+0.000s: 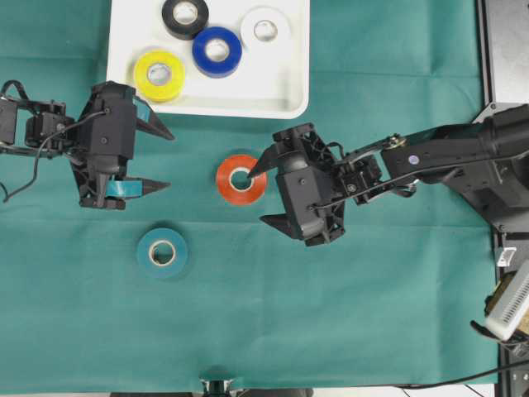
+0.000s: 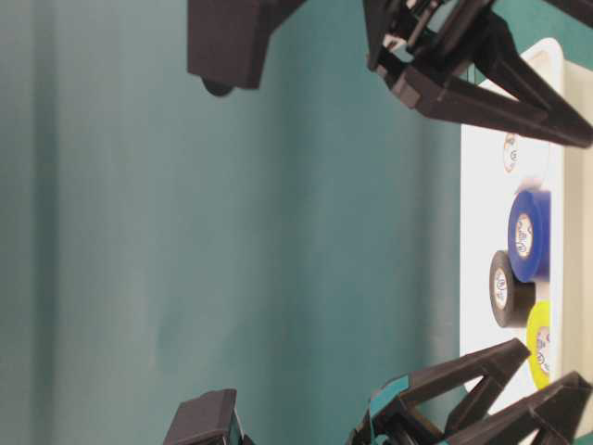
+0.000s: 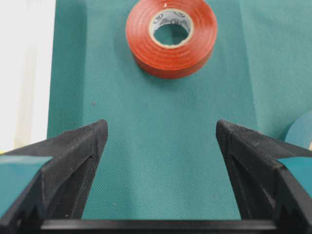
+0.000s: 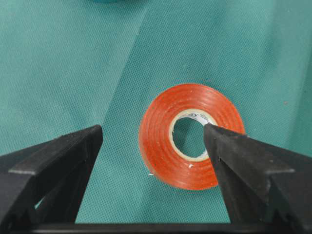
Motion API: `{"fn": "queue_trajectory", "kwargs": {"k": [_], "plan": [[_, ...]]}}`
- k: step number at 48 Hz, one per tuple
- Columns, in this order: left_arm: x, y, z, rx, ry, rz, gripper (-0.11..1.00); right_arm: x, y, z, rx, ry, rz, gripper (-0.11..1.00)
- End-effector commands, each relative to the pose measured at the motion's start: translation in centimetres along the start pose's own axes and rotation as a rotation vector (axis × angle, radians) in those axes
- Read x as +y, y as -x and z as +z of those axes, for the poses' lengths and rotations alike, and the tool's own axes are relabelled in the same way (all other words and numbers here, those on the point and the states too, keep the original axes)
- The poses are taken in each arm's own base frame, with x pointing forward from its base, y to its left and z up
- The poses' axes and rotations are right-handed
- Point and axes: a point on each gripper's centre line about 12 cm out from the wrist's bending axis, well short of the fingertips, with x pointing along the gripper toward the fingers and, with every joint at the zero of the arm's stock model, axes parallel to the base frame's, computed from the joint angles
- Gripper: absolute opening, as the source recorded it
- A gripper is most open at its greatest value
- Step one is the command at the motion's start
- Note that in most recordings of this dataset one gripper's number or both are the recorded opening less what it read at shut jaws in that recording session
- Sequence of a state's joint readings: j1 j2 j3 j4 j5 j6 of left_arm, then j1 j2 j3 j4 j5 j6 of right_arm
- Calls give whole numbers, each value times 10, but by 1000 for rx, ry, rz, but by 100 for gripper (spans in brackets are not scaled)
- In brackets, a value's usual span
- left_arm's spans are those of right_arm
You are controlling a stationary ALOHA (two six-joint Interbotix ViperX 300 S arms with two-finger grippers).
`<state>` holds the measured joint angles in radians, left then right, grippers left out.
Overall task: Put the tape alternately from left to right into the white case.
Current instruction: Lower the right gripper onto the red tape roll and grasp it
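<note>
The white case (image 1: 281, 83) at the top holds the black (image 1: 184, 16), blue (image 1: 216, 51), white (image 1: 265, 30) and yellow (image 1: 159, 75) tape rolls. A red roll (image 1: 241, 179) and a teal roll (image 1: 162, 252) lie flat on the green cloth. My right gripper (image 1: 258, 196) is open at the red roll (image 4: 161, 141); one fingertip (image 4: 219, 141) is over its core hole, the other stands off to its side. My left gripper (image 1: 161, 157) is open and empty, left of the red roll (image 3: 170, 36) and just below the case's near rim.
Green cloth (image 1: 347, 314) covers the table. The case's rim (image 3: 24, 73) runs along the left edge of the left wrist view, and the teal roll's edge (image 3: 302, 131) shows at its right. A black frame (image 1: 504, 50) stands at the right table edge.
</note>
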<state>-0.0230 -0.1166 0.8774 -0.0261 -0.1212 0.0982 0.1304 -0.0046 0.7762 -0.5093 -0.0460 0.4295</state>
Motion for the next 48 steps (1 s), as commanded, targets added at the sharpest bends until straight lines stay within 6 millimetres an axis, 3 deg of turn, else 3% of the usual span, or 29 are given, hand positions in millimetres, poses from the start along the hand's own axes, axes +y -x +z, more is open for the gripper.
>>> {"fn": "queue_trajectory", "kwargs": {"k": [1, 23, 48], "plan": [[0, 4, 12, -42, -2, 0, 92, 2, -1, 11, -28, 2, 4, 82], [0, 5, 12, -40, 0, 0, 92, 3, -30, 3, 31, 4, 10, 82], [0, 4, 12, -40, 0, 0, 92, -1, -48, -8, 123, 3, -19, 82]]}}
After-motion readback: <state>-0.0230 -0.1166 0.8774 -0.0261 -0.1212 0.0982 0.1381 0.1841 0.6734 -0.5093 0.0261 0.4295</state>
